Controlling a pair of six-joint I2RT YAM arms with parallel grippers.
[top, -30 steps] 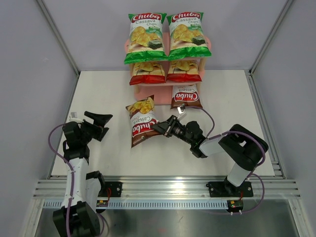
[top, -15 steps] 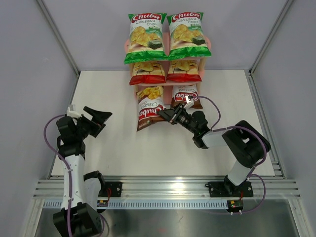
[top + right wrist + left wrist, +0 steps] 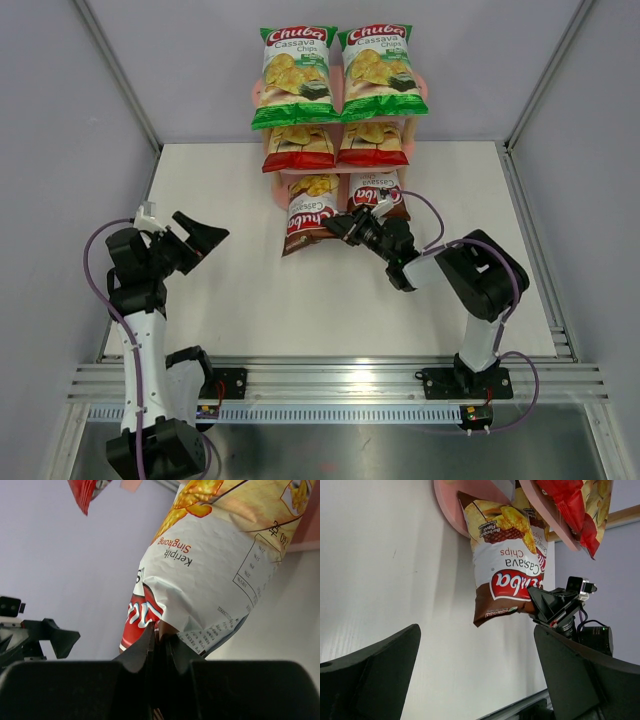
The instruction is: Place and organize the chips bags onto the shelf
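Fingers of the right gripper pinch the brown chips bag by its lower edge at the shelf, while the left gripper gapes empty.

White table between plain grey walls.

Two green chips bags, two red chips bags, two dark brown chips bags. One shelf. Two grippers: left gripper, right gripper.

You've got a white worktop, pale grey enclosure walls on three sides, slanted metal frame struts at the back corners, and a ribbed aluminium rail along the near edge.
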